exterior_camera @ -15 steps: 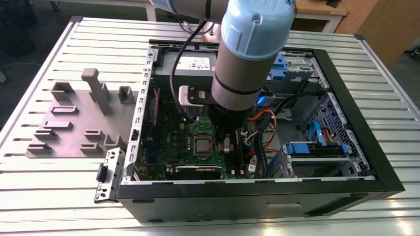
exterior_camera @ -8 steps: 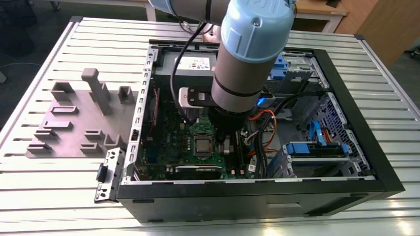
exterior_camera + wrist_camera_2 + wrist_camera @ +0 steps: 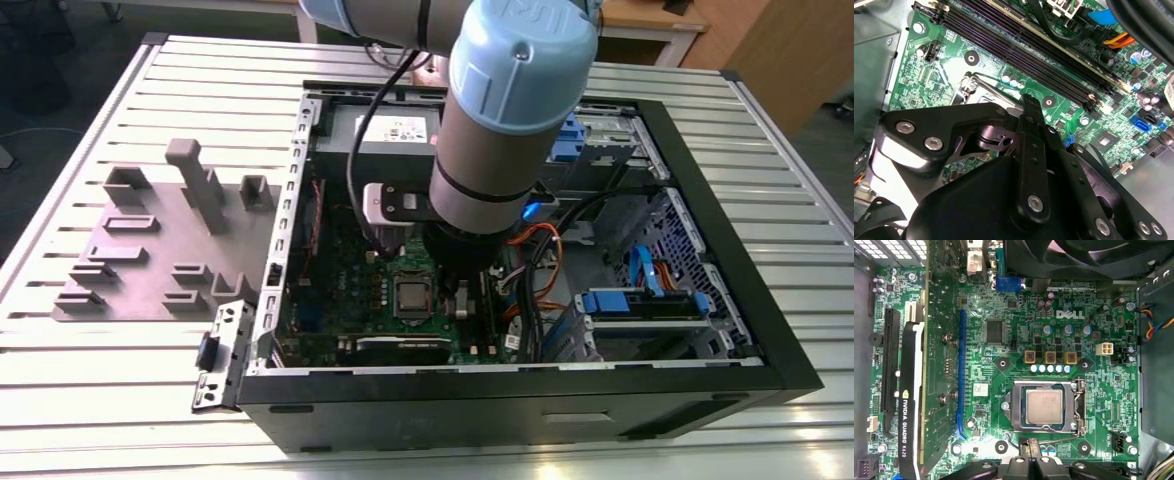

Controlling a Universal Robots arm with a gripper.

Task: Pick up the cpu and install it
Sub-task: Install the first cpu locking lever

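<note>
My arm (image 3: 514, 110) reaches straight down into the open computer case (image 3: 694, 300) on the slatted tabletop (image 3: 134, 400). My claw (image 3: 1029, 460) hovers just beside the socket (image 3: 1046, 407); it is closed. The cpu (image 3: 1044, 406) sits in that socket on the green motherboard (image 3: 1004, 315).

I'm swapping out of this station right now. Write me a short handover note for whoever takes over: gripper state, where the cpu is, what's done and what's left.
Gripper: inside the open computer case, low over the green motherboard beside the socket; nothing seen held, and the jaws are shut.
Cpu: lying flat and square in the socket frame, silvery top up; also visible in the exterior view.
Done: cpu appears placed in the socket.
Left: confirm it is fully seated; the pictures cannot settle that.
</note>
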